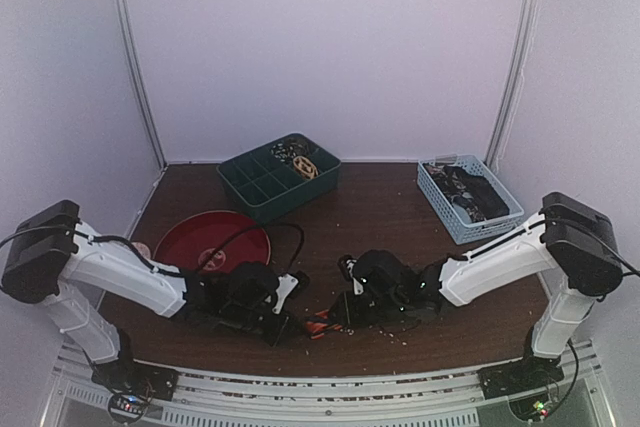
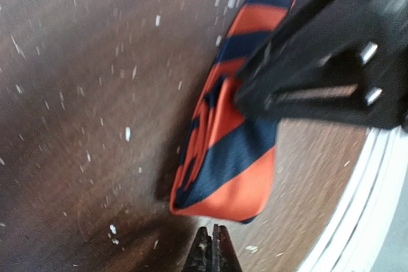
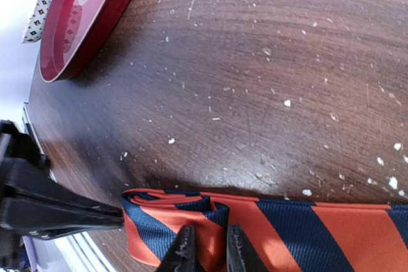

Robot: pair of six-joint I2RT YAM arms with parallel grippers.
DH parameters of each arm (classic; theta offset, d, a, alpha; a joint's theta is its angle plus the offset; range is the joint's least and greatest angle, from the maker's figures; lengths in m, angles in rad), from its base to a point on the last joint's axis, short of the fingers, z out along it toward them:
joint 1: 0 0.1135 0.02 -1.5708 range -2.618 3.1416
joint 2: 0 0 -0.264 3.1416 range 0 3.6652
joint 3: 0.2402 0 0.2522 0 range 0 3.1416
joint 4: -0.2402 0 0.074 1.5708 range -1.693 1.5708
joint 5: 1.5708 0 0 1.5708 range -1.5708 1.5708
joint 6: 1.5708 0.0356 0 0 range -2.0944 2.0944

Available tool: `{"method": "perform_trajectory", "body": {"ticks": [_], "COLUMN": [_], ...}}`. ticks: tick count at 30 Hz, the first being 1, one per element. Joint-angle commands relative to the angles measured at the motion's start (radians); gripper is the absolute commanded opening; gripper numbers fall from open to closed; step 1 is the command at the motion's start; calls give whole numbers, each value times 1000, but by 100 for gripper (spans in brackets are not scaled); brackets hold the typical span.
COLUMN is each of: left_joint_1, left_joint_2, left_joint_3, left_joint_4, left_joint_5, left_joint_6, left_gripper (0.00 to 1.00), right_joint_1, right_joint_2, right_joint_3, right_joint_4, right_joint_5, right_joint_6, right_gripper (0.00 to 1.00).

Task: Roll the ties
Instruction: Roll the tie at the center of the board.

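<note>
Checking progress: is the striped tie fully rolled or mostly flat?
Barely started: the striped tie has one folded end; the rest lies flat on the table.

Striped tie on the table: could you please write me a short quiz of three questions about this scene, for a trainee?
1. True or false: the striped tie lies inside the red tray.
2. In the top view, the blue basket stands: A) back right, B) back left, C) front centre.
3. Which two colours are the tie's stripes?
Key: 1 false; 2 A; 3 orange and dark blue.
</note>
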Motion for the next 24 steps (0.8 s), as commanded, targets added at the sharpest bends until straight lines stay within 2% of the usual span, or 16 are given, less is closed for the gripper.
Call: {"method": "perform_trajectory", "body": {"ticks": [1, 6, 12, 18, 24], "left_joint_1": [-5, -5, -6, -5, -5], "left_joint_2": [-46, -21, 89, 161, 164], "left_joint_3": [70, 86, 102, 94, 70], "left_joint_4": [-1, 83, 143, 174, 195], "left_joint_5": [-40, 3, 41, 61, 62], "left_joint_6": [-47, -55, -47, -51, -62], "left_gripper": [0, 0, 0, 0, 0], "right_joint_1": [-1, 0, -1, -1, -1], "right_joint_2": [-15, -3, 1, -33, -56], "right_joint_3": [-3, -3, 7, 40, 62], "right_joint_4": [-40, -39, -42, -106, -143], "right_joint_5": [19, 17, 17, 43, 64], "right_joint_6": [-9, -7, -5, -15, -31], "right_gripper": [17, 14, 13, 22, 18]}}
